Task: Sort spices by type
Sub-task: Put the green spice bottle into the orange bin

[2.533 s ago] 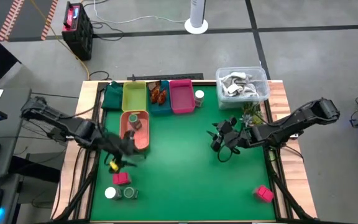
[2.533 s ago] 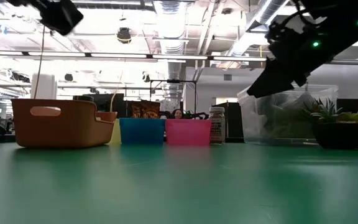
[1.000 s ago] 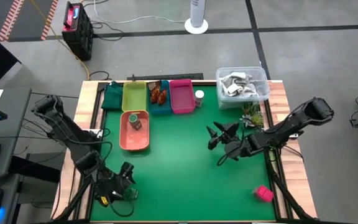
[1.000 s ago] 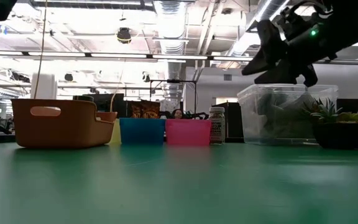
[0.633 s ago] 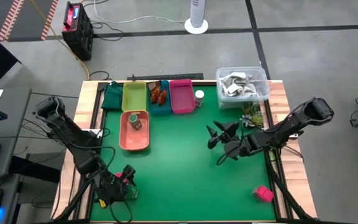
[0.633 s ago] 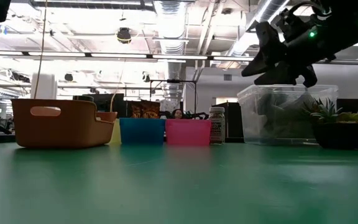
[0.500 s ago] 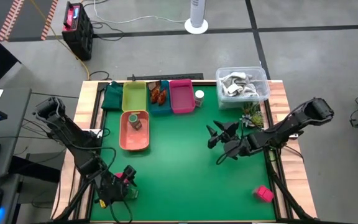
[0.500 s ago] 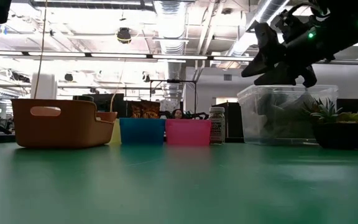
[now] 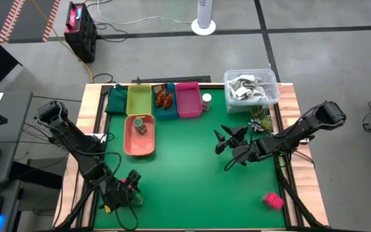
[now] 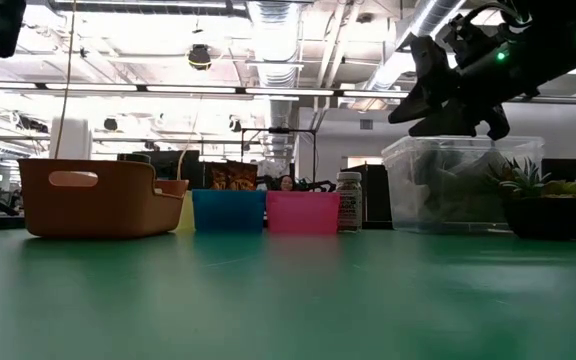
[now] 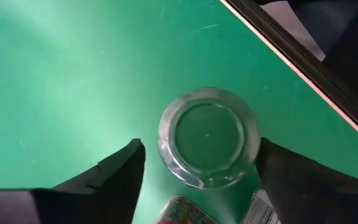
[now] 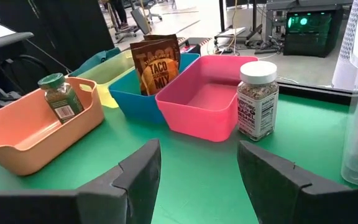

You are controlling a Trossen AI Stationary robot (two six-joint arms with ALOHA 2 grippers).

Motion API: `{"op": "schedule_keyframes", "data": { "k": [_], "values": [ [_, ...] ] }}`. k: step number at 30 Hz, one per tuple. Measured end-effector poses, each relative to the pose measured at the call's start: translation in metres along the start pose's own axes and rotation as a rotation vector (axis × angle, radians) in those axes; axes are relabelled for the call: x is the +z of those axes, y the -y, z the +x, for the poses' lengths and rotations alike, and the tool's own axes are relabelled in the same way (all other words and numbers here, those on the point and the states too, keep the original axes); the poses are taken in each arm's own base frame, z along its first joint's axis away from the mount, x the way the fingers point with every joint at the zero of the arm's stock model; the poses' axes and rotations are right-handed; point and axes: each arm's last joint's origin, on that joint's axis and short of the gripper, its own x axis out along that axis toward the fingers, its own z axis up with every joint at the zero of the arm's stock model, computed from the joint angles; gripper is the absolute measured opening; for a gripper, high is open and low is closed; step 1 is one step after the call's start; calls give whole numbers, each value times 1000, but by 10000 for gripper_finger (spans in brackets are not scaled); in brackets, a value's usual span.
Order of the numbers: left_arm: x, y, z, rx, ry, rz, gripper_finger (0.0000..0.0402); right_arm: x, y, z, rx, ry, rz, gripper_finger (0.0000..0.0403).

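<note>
Between pincer fingers (image 11: 104,180), clear round jar (image 11: 208,137).

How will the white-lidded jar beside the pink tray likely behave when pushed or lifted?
The white-lidded jar stands upright, taller than wide, so a push near the lid would probably tip it. Its round body would likely roll once down. It looks nearly full, so probably hefty for its size.

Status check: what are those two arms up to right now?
Left gripper jaws open over clear-lidded jar, near-left corner. Right gripper waits open mid-table. Nothing blocking.
</note>
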Motion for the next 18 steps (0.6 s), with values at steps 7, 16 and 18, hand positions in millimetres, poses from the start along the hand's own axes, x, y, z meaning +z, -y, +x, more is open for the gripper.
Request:
{"op": "schedule_keyframes", "data": {
  "k": [7, 16, 18],
  "values": [
    [0, 0, 0, 2, 5, -5, 192, 0, 0, 0, 1, 1, 0, 240],
    [0, -8, 0, 179, 18, -100, 146, 1, 0, 0, 3, 3, 6, 240],
    [0, -13, -1, 200, 23, -122, 153, 1, -1, 0, 4, 3, 8, 240]
  ]
}}
